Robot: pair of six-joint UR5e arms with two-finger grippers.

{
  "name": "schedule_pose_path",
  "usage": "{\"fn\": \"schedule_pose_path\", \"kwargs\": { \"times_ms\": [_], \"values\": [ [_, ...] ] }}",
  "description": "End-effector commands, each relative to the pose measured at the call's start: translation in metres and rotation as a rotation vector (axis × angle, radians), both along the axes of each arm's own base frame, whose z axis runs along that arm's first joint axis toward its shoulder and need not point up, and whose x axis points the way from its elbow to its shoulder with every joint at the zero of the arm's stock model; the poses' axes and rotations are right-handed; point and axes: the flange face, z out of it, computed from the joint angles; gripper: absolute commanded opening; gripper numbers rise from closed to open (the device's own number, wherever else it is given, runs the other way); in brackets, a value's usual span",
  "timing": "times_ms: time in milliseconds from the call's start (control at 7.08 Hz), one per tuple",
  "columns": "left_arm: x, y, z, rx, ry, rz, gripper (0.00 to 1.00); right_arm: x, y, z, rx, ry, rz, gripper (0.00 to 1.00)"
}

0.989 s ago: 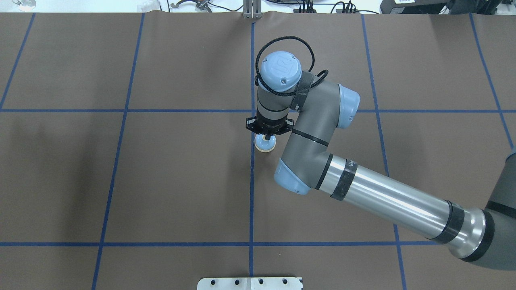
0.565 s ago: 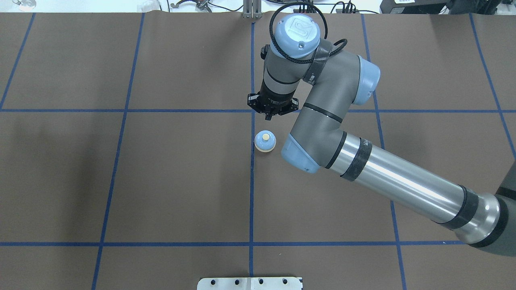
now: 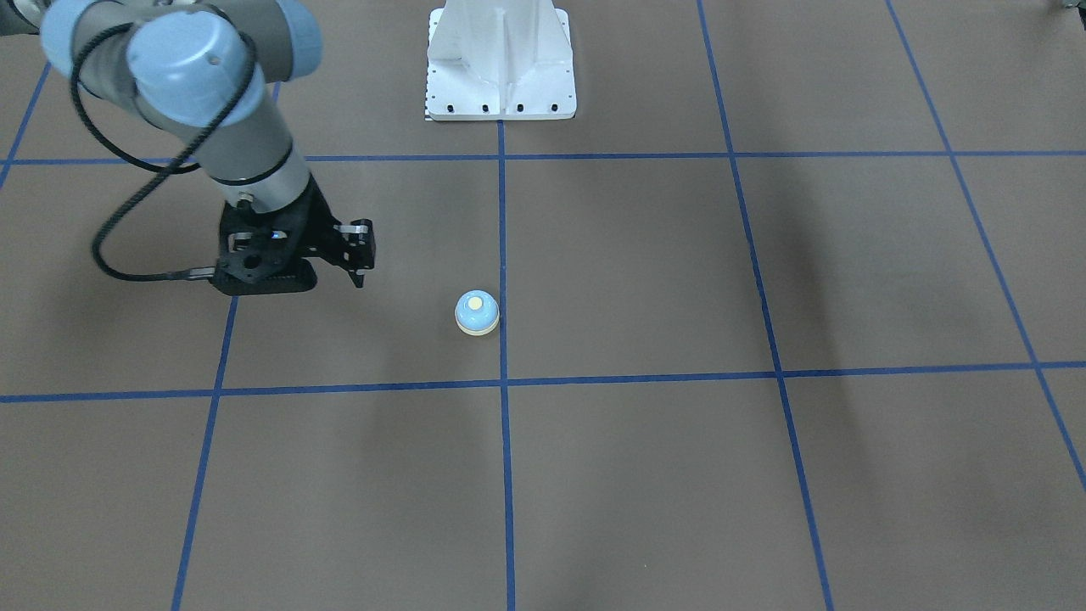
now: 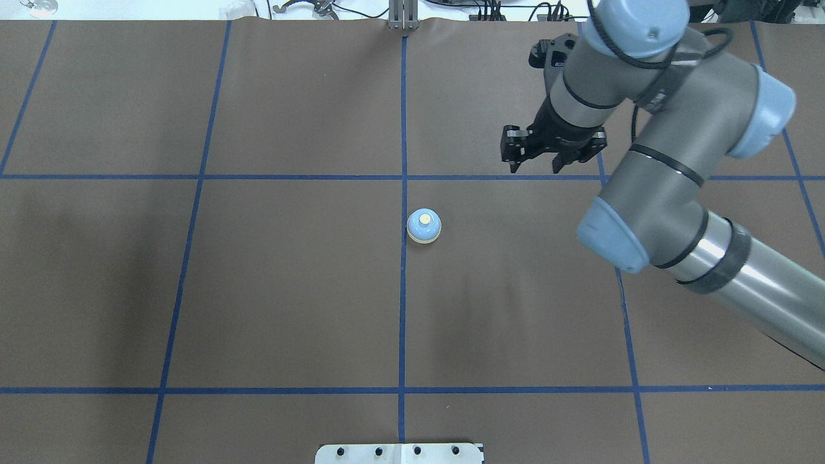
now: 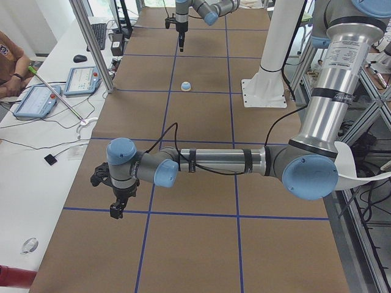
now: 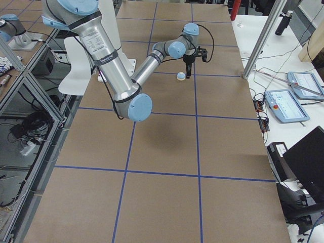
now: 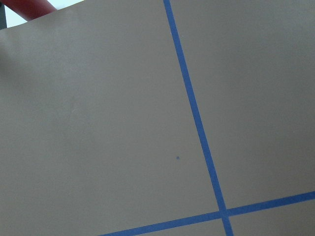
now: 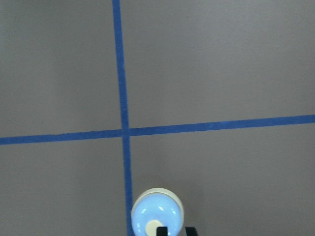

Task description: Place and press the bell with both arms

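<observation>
- The tabletop (image 4: 290, 290) is covered in a brown sheet marked into large squares by blue tape. The robot's white pedestal (image 3: 501, 59) is bolted at the near edge.
- The bell (image 4: 424, 226) stands upright near the middle of the tabletop. It sits just beside the centre tape line, on the robot's right of it, with its cream button facing up. Nothing touches it.
- The right gripper (image 3: 360, 273) hangs above the tabletop, well apart from the bell, toward the right end and the far edge. Its fingers are partly open and still opening, and it holds nothing.
- The left gripper (image 5: 115, 209) shows only in the side view, well above the left end of the tabletop and far from the bell. We cannot tell whether it is spread or closed. Its wrist camera sees brown sheet, tape and something red in the top left corner.
- We judge the bell to be light and rigid, with a smooth dome that fingers could slide off.
- The safest hold looks to be low down, across the cream base ring or the widest part of the dome.
- The button probably gives under a light push. We would press it straight down on centre, since a sideways push could skid so light a thing across the sheet.
- The bell seems placed and pressed by the right arm, so only moving away may be what is left.
</observation>
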Motion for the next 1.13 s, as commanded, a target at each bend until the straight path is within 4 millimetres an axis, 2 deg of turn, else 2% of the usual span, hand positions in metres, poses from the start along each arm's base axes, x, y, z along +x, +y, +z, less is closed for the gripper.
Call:
{"fn": "schedule_pose_path", "kwargs": {
  "times_ms": [0, 141, 282, 424, 565, 706, 847, 989],
  "values": [
    [-0.015, 0.013, -0.012, 0.013, -0.008, 0.019, 1.00, 0.065, 0.019, 0.053, 0.029, 0.046, -0.014, 1.00],
    [-0.016, 0.038, -0.017, 0.006, -0.008, 0.019, 1.00, 0.073, 0.028, 0.077, 0.007, 0.068, -0.010, 1.00],
    [-0.017, 0.056, -0.022, -0.012, -0.008, 0.017, 1.00, 0.100, 0.028, 0.094, -0.007, 0.085, 0.027, 1.00],
    [-0.017, 0.080, -0.018, -0.023, -0.007, 0.017, 1.00, 0.151, 0.021, 0.137, 0.001, 0.131, 0.036, 1.00],
    [-0.017, 0.100, -0.012, -0.035, -0.005, 0.018, 1.00, 0.215, 0.010, 0.183, 0.061, 0.164, -0.034, 1.00],
    [-0.017, 0.109, -0.008, -0.042, 0.002, 0.019, 1.00, 0.276, -0.003, 0.233, -0.010, 0.110, -0.029, 1.00],
    [-0.016, 0.126, 0.003, -0.062, 0.005, 0.020, 1.00, 0.328, 0.012, 0.282, -0.030, 0.033, -0.063, 1.00],
    [-0.017, 0.138, 0.010, -0.077, 0.007, 0.021, 1.00, 0.362, 0.029, 0.308, -0.012, 0.039, -0.067, 1.00]
  ]
}}
